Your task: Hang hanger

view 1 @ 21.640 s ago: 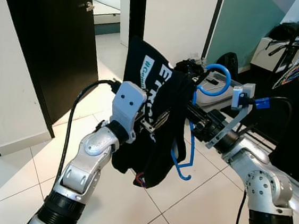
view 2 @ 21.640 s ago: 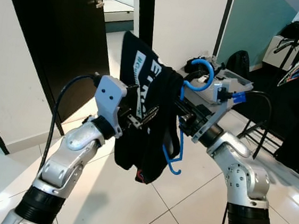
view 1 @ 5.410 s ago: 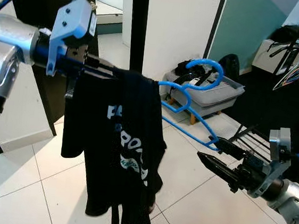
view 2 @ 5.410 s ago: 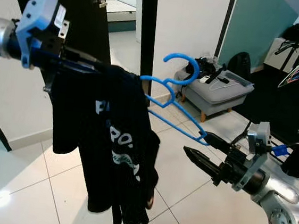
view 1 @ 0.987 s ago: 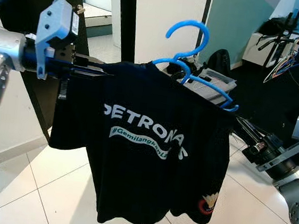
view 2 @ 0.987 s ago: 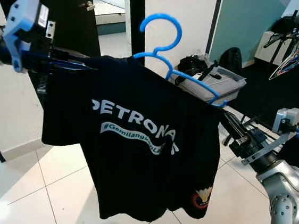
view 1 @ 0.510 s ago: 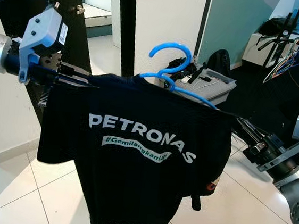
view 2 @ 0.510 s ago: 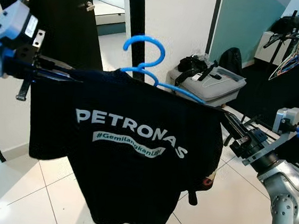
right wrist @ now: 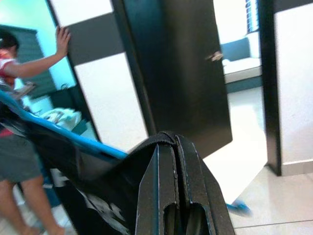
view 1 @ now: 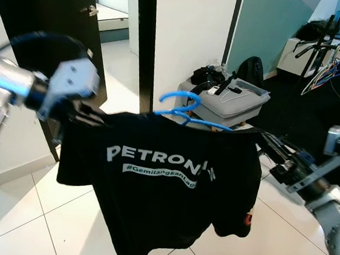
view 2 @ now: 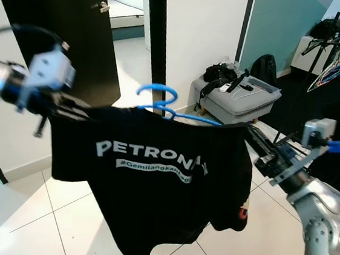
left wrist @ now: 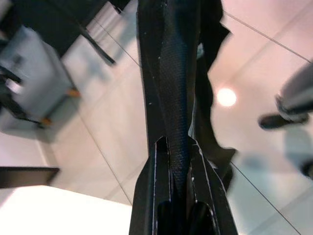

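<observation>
Black t-shirt point(view 1: 163, 188) on blue hanger point(view 1: 186, 114), stretched between both grippers: left gripper point(view 1: 92, 114) fingers clamped on one shoulder, right gripper point(view 2: 251, 136) fingers clamped on the other.

Head eyes look down; wrist cameras sight along pincers.

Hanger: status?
Left pincer shut on black T-shirt shoulder, right pincer shut on the other. Blue hanger inside shirt, held level, not hung. Grey footstool behind.
</observation>
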{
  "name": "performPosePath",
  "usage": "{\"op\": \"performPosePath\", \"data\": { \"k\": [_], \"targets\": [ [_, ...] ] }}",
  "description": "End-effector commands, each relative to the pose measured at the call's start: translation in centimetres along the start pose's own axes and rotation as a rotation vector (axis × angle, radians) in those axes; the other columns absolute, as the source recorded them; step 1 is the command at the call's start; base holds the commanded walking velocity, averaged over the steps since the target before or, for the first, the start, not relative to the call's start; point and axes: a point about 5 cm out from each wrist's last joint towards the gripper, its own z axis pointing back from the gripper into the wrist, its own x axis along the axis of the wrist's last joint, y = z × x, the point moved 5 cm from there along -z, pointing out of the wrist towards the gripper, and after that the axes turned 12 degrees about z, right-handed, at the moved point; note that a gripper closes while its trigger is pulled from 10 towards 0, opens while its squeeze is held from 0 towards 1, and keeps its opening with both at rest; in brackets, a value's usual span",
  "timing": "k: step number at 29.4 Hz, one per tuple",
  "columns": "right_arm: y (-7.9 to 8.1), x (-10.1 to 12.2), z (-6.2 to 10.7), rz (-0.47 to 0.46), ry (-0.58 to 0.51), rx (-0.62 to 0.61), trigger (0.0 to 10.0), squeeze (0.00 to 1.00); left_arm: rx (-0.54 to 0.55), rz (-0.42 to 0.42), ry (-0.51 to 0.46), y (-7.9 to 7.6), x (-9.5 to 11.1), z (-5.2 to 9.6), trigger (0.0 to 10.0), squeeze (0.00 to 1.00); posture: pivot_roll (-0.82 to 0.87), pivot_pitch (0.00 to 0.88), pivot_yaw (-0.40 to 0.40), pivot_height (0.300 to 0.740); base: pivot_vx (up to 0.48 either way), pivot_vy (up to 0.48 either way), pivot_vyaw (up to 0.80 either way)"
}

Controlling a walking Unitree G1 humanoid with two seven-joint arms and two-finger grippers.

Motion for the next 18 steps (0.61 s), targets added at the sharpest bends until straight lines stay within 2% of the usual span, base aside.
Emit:
{"op": "performPosePath", "data": {
  "k": [1, 3, 5, 12, 14, 15, 17, 18],
  "targets": [
    [1.0, 0.6, -0.7, 0.022, -0.009, 0.058, 0.0, 0.00, 0.013, 0.002, 0.038, 0.1, -0.8, -0.2, 10.0, 0.00, -0.04, 0.000, 0.019, 0.740, 0.000, 0.000, 0.00],
    [3.2, -0.2, -1.5, 0.028, 0.043, 0.191, 0.0, 0.00, 0.068, 0.000, 0.087, 0.8, -1.9, -0.5, 10.0, 0.00, -0.04, 0.000, 0.014, 0.740, 0.000, 0.000, 0.00],
    [3.8, -0.4, -1.5, 0.033, 0.061, 0.229, 0.0, 0.00, 0.085, -0.002, 0.109, 1.1, -2.2, -0.3, 10.0, 0.00, -0.03, 0.000, 0.012, 0.740, 0.000, 0.000, 0.00],
    [4.2, -0.5, -1.4, 0.044, 0.088, 0.269, 0.0, 0.00, 0.100, -0.011, 0.164, 1.5, -3.1, 0.7, 10.0, 0.00, -0.03, 0.000, 0.007, 0.740, 0.000, 0.000, 0.00],
    [4.0, 0.1, -1.2, 0.066, 0.101, 0.298, 0.0, 0.00, 0.085, -0.014, 0.229, 1.5, -4.1, 1.7, 10.0, 0.00, -0.03, 0.000, 0.003, 0.740, 0.000, 0.000, 0.00],
    [4.0, 0.1, -1.2, 0.066, 0.101, 0.298, 0.0, 0.00, 0.085, -0.014, 0.229, 1.5, -4.1, 1.7, 10.0, 0.00, -0.03, 0.000, 0.003, 0.740, 0.000, 0.000, 0.00],
    [3.9, 1.3, -1.3, 0.101, 0.102, 0.342, 0.0, 0.00, 0.007, -0.020, 0.271, 0.4, -4.9, 1.8, 10.0, 0.00, -0.03, 0.000, 0.000, 0.740, 0.000, 0.000, 0.00],
    [3.9, 1.3, -1.3, 0.101, 0.102, 0.342, 0.0, 0.00, 0.007, -0.020, 0.271, 0.4, -4.9, 1.8, 10.0, 0.00, -0.03, 0.000, 0.000, 0.740, 0.000, 0.000, 0.00]
  ]
}}
